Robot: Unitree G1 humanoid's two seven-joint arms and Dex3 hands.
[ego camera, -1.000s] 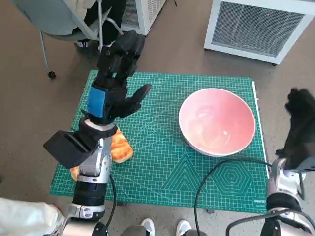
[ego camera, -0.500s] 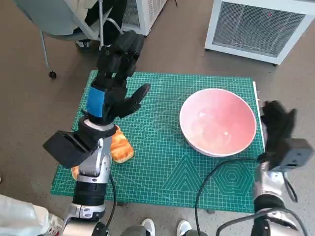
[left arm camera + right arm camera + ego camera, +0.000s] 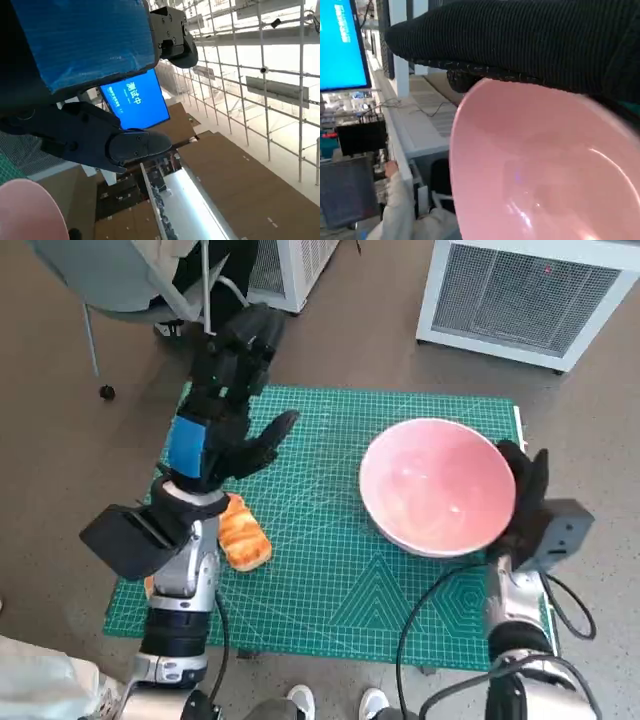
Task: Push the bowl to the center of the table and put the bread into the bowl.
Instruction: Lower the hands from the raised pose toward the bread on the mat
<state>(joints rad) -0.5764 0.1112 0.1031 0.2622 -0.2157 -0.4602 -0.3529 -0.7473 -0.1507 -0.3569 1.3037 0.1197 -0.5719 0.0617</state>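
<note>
Bowl [image 3: 437,485]: pink, on the green mat's [image 3: 330,580] right part, right hand [image 3: 522,492] against its outer rim, fingers spread, gripping nothing.
Bread [image 3: 241,533]: beside the left forearm.
Left hand [image 3: 222,420]: raised, spread wide, empty.

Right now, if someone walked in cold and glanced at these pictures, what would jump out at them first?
Probably the big pink bowl on the right side of the green cutting mat, with the gloved right hand against its outer rim. Next, the left hand with blue tape on its back, raised above the mat's left side with fingers apart, holding nothing. Below that arm lies the golden bread, near the mat's left edge.
</note>
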